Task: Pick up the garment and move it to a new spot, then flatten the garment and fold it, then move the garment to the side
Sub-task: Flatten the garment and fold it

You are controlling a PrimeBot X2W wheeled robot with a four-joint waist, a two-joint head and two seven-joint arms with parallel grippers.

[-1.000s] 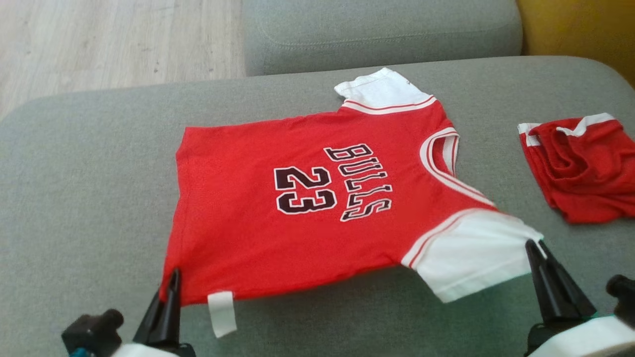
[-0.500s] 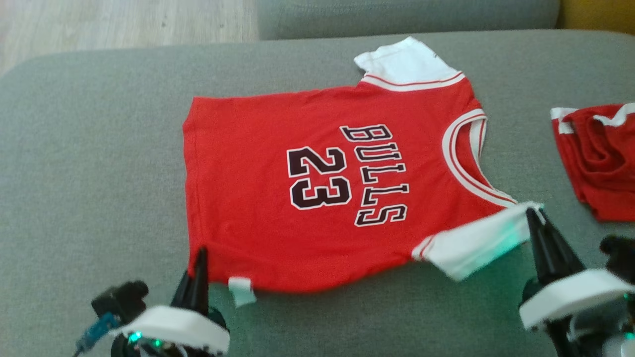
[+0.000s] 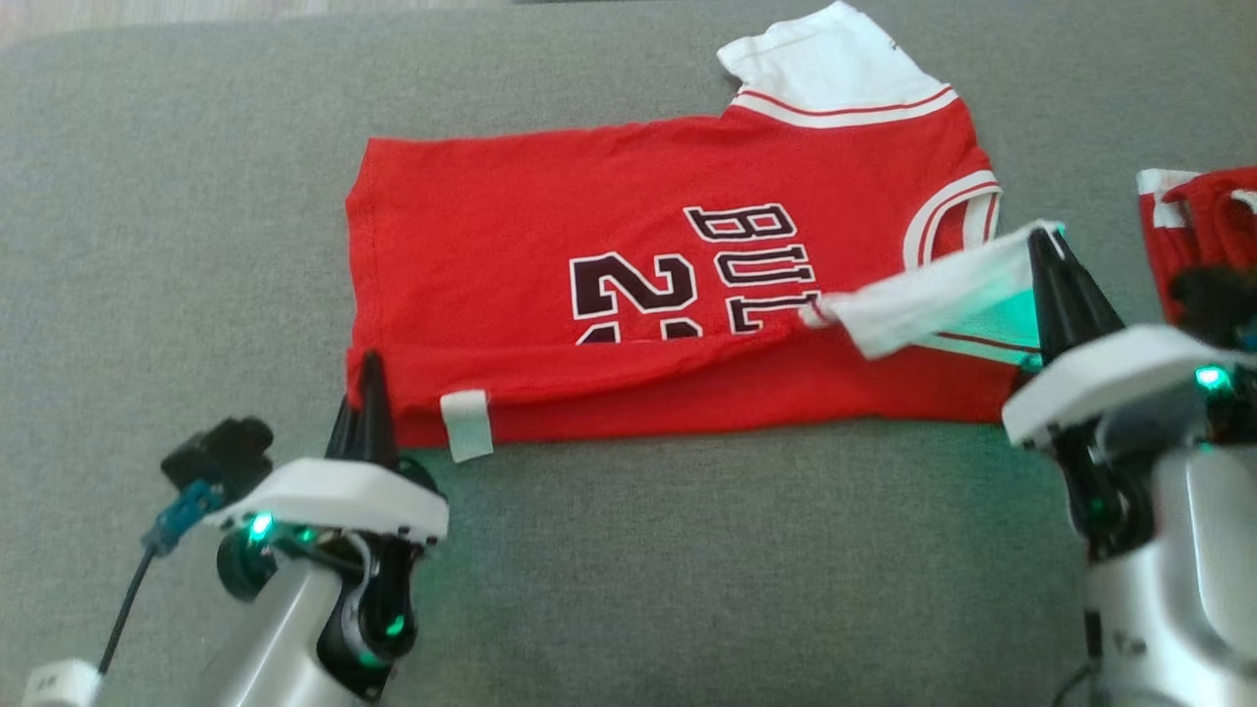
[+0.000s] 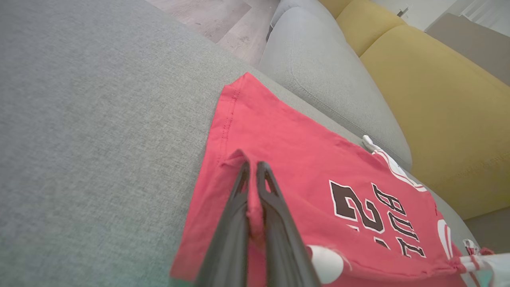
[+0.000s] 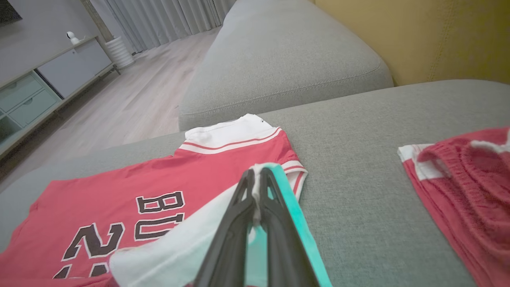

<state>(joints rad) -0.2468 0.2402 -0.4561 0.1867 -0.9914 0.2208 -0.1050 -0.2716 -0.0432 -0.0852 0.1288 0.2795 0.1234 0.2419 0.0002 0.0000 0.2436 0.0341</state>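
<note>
A: What's gripped?
B: The left end effector (image 3: 370,361), at 8 o'clock, is clamped on the near hem corner of the jersey (image 3: 511,226). The right end effector (image 3: 1043,241), at 3 o'clock, pinches its white sleeve (image 3: 923,295), lifted over the print.
A: Where's it lying?
B: Partly folded on the grey sofa cushion (image 3: 687,550), red shorts (image 3: 1223,211) beyond

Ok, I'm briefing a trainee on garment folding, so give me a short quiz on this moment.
1. True or false: the left gripper is shut on the hem corner of the red Bulls jersey.
2. What does the right gripper pinch? A) the white sleeve B) the neckline C) the red shorts
3. Fill in: beside the left gripper, a small white ___ shows at the jersey's near edge.
Key: 1 true; 2 A; 3 tag.
</note>
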